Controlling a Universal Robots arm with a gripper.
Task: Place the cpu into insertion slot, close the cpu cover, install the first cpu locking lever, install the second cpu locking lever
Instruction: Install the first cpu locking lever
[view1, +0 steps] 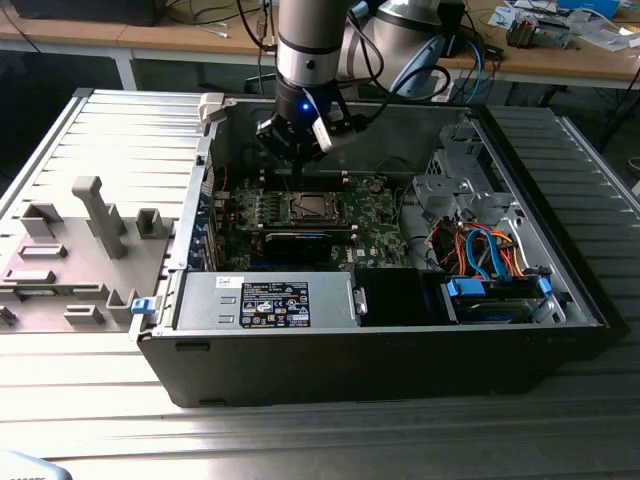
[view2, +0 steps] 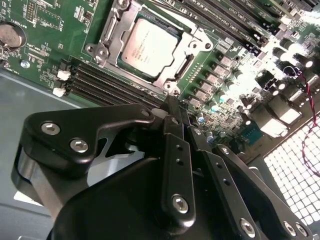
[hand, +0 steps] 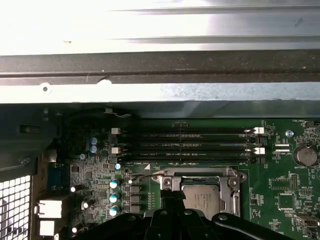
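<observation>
A: Where's your cpu (view2: 149, 46)?
B: Seated in the insertion slot (view2: 177, 75), cpu cover (view2: 112, 27) closed around it.
A: Your gripper (view2: 172, 107)?
B: Fingers pressed together, holding nothing, just beside the socket's edge above the green motherboard (view2: 45, 55).

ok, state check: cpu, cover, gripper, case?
cpu: seated in the insertion slot
cpu cover: closed down around the cpu
gripper: shut, empty, above the motherboard beside the slot
computer case: side open
</observation>
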